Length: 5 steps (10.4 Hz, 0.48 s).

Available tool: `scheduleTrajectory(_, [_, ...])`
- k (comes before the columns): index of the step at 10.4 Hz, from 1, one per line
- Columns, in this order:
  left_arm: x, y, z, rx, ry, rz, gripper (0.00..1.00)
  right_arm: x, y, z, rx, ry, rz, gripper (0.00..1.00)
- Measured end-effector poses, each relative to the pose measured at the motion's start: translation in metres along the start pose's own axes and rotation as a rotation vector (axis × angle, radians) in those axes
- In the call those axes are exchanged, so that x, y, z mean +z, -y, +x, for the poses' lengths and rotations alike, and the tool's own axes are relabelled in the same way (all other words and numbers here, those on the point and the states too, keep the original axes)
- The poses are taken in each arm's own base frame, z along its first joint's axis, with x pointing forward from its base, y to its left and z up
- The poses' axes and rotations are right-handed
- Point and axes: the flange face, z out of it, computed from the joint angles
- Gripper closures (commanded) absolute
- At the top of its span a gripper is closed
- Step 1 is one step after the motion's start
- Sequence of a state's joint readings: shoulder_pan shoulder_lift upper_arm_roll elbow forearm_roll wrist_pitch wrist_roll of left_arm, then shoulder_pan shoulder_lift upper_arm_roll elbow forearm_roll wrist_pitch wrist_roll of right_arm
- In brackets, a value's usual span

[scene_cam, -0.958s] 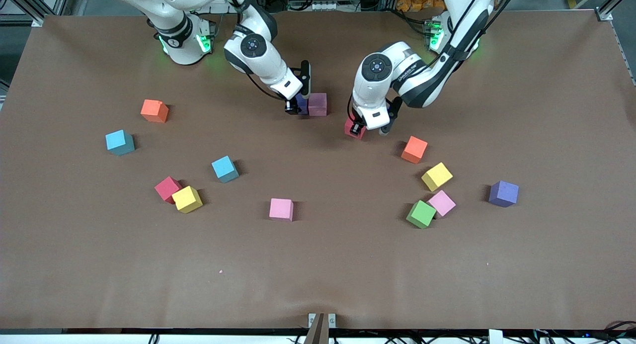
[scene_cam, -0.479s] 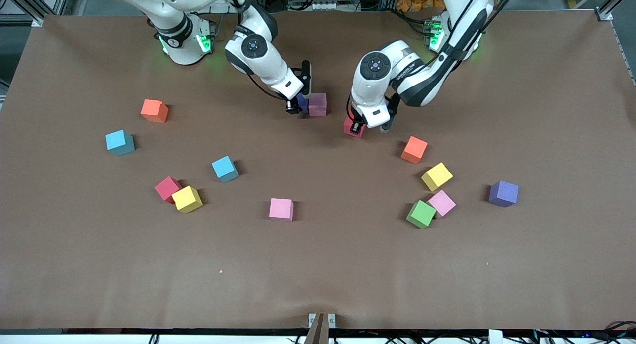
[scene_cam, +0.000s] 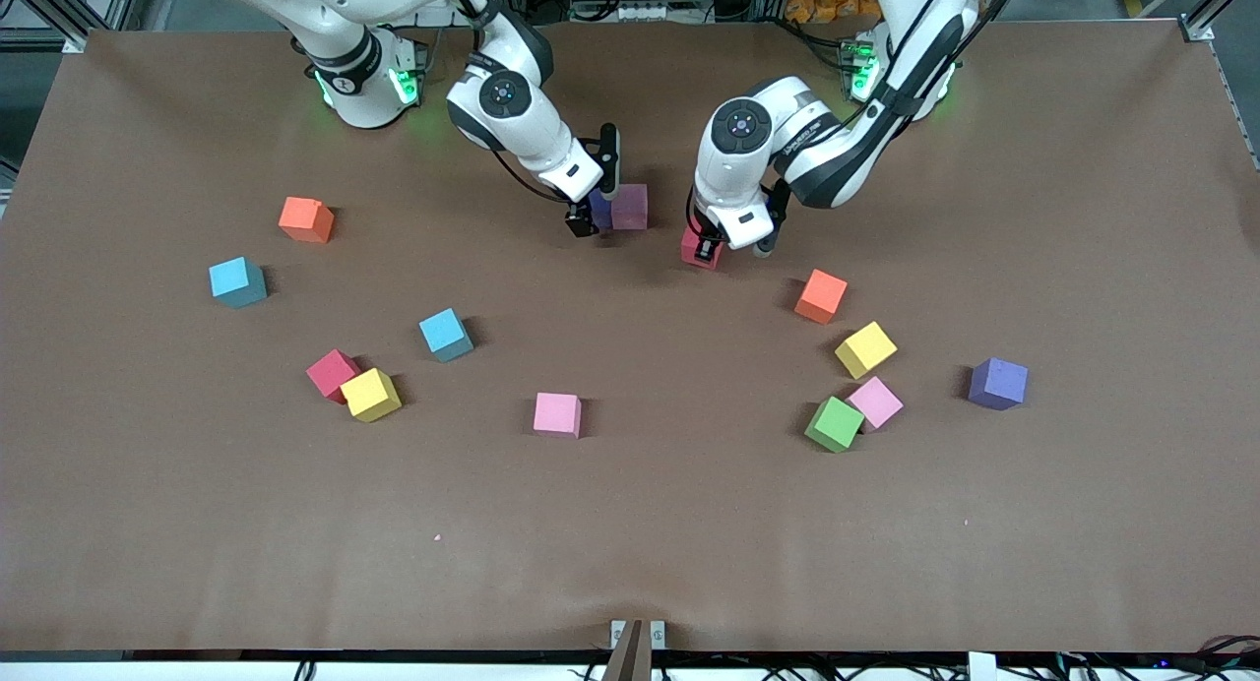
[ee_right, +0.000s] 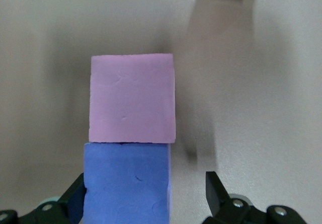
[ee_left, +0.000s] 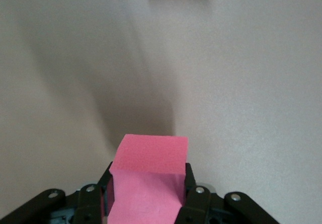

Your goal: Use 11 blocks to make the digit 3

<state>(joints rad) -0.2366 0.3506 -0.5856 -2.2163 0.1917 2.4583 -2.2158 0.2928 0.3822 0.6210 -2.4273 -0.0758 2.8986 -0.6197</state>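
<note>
Brown table (scene_cam: 630, 524): left gripper (ee_left: 148, 183) pinches red block (scene_cam: 695, 246); right gripper (ee_right: 146, 194), apparently spread around blue block (ee_right: 126, 181), could nudge touching mauve block (ee_right: 132, 98).

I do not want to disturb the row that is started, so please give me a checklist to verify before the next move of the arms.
1. Left end effector is shut on the red block: ok.
2. Red block is resting on the table: cannot tell.
3. Purple block touches the pink block: ok.
4. Right end effector is open, with one finger apart from the purple block: ok.
5. Red block is joined to the pink block: not ok, a gap of bare table shows between them.
</note>
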Motion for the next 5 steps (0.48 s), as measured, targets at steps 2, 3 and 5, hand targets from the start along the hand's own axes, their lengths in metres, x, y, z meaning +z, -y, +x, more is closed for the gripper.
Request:
scheduleTrajectory(2, [0.0, 0.001, -0.001, -0.047, -0.001, -0.001, 1.0, -0.014, -0.003, 0.001, -0.006, 0.051, 0.0, 0.0])
scheduleTrajectory(3, [0.0, 0.002, -0.002, -0.068, 0.0, 0.0, 1.0, -0.027, -0.005, 0.002, -0.006, 0.09, -0.003, 0.0])
scheduleTrajectory(5, [0.0, 0.005, -0.006, -0.111, 0.002, 0.001, 1.0, -0.054, -0.004, 0.004, -0.002, 0.144, -0.018, 0.0])
